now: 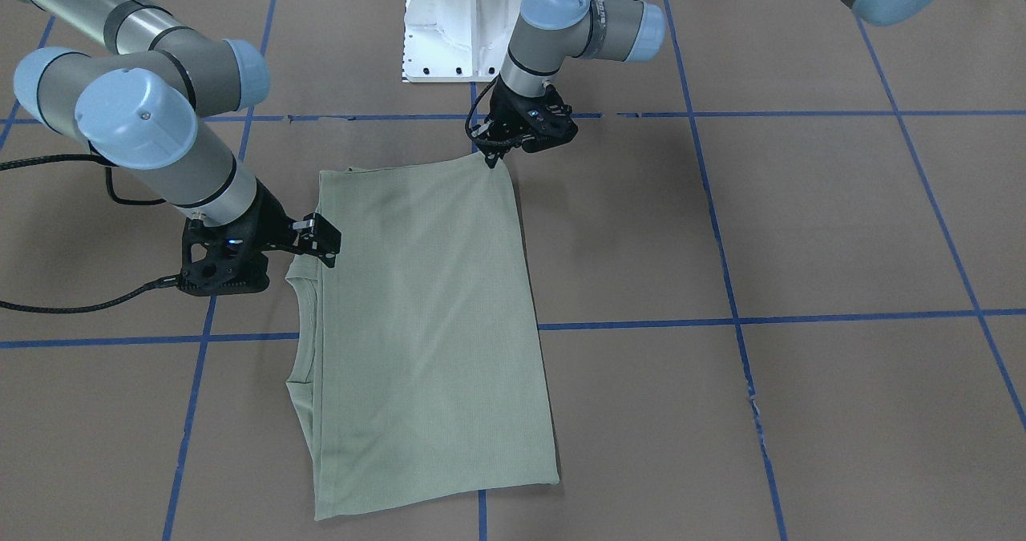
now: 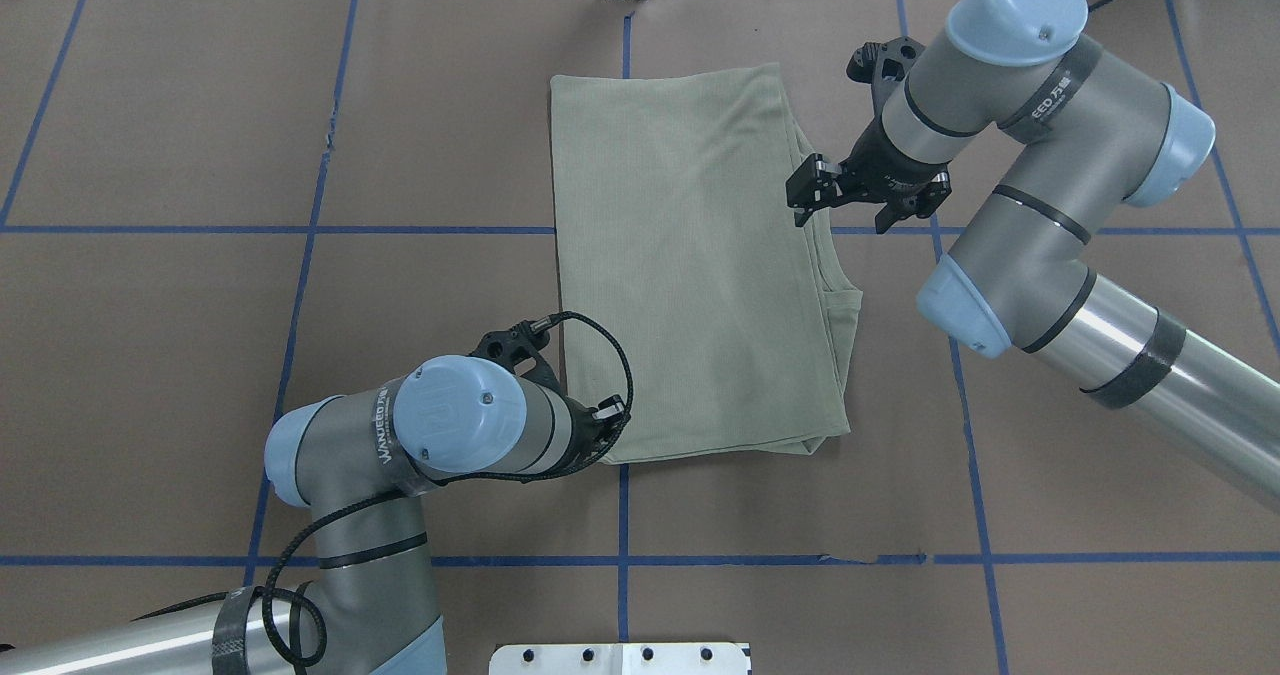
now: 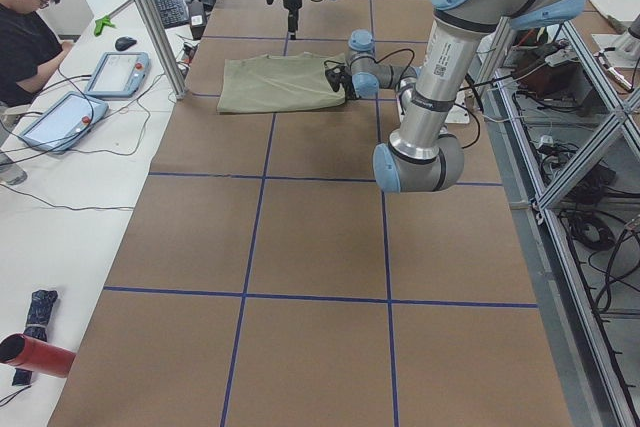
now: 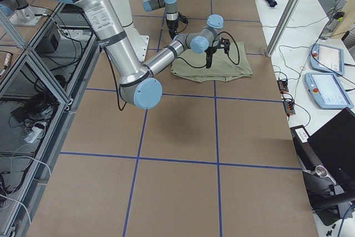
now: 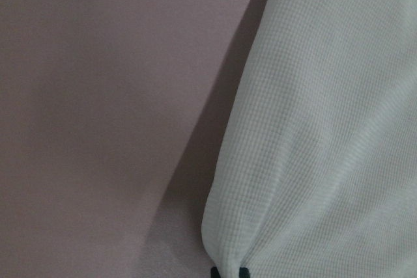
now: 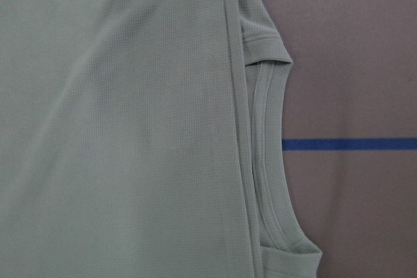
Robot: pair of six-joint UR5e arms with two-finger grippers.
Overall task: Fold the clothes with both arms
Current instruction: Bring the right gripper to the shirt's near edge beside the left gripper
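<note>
The pale sage-green shirt [image 1: 425, 325] [image 2: 690, 255] lies folded into a long rectangle on the brown table. Its neckline [image 6: 267, 161] and folded-in layers show along the edge on my right side. My left gripper [image 1: 490, 159] [image 2: 612, 417] is low at the shirt's corner nearest the robot and shut on that corner. In the left wrist view the cloth [image 5: 326, 128] bunches into the fingertips [image 5: 225, 271]. My right gripper [image 1: 327, 242] [image 2: 805, 195] hovers over the neckline edge, open and holding nothing. No fingers appear in the right wrist view, only flat cloth [image 6: 117, 128] and the taped table beside it.
The white pedestal base [image 1: 457, 28] [image 2: 620, 658] stands at the robot's side of the table. Blue tape lines [image 2: 300, 230] grid the brown surface. A seated person [image 3: 25, 17] and tablets [image 3: 118, 72] are at a side table beyond the far edge.
</note>
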